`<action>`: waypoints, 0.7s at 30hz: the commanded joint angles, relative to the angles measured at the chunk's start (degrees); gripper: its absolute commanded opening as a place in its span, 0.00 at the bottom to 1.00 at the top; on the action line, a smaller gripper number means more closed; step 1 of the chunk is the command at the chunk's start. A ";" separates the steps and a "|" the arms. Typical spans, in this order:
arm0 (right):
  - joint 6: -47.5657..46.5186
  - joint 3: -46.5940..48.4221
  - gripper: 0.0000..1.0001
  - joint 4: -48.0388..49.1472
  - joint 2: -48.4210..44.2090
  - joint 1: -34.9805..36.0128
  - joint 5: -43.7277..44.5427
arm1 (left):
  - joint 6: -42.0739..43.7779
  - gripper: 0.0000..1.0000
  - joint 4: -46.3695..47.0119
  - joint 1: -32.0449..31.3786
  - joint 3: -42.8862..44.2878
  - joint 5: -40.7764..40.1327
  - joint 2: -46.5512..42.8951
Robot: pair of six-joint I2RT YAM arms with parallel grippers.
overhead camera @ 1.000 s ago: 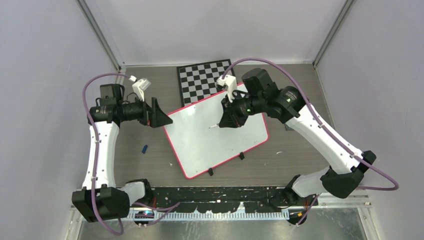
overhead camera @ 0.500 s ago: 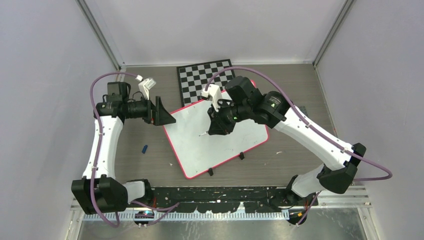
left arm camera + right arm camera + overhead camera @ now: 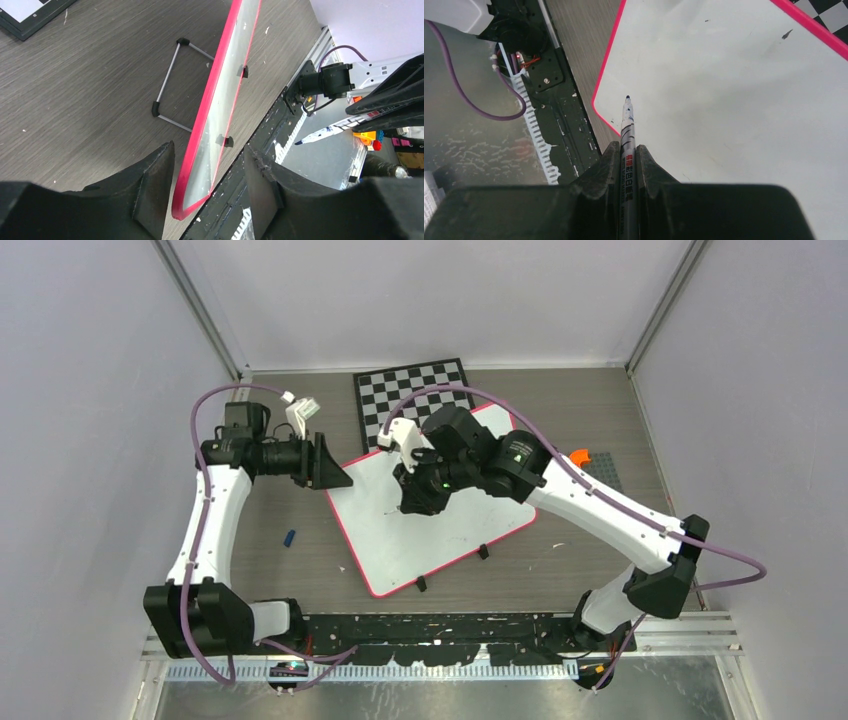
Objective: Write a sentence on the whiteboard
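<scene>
Since the frame of a second ago, the right gripper [image 3: 405, 504] has been carried leftward across the whiteboard [image 3: 470, 525], from above its middle to a little left of the middle. The right arm's elbow has been drawn in along with it. The left gripper [image 3: 338, 480] has been shifted only slightly, and the whiteboard has been left where it was.

The whiteboard is set aslant near the middle of the table [image 3: 580, 570], just in front of the checkered board [image 3: 400, 390]. Two black clip feet [image 3: 483, 552] are seen on its near edge. In the left wrist view, a wire stand [image 3: 172, 80] is shown on the table at the board's back. Only a few small dark specks are seen on the white face.

A marker [image 3: 628, 135] is clamped between the right gripper's fingers. Its dark blue tip is pointed at the board's face, not far inside the red-pink rim. Whether the tip is touching the surface cannot be told.

The left gripper's fingers [image 3: 150, 185] are held apart, one on each side of the board's left corner. A gap is visible between the rim and each finger, so the board is straddled but not pinched.

A small blue object [image 3: 289, 538] is seen lying on the table to the left of the whiteboard, well apart from both grippers.
</scene>
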 commanded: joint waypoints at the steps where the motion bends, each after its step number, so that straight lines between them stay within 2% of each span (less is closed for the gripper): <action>1: 1.18 4.63 0.00 4.18 1.79 1.10 3.72 | 0.00 0.53 0.62 0.16 1.04 1.70 -0.83; 7: 2.30 8.46 0.00 5.79 5.39 1.30 1.24 | -1.35 0.36 0.78 2.25 2.01 6.14 0.91; 15: 2.29 11.05 0.00 8.84 9.48 1.49 -0.43 | -0.06 0.15 0.25 2.36 2.14 4.16 2.44; 21: 2.31 10.38 0.00 10.55 11.37 2.68 0.35 | 1.33 0.03 -0.13 2.34 2.00 2.58 2.44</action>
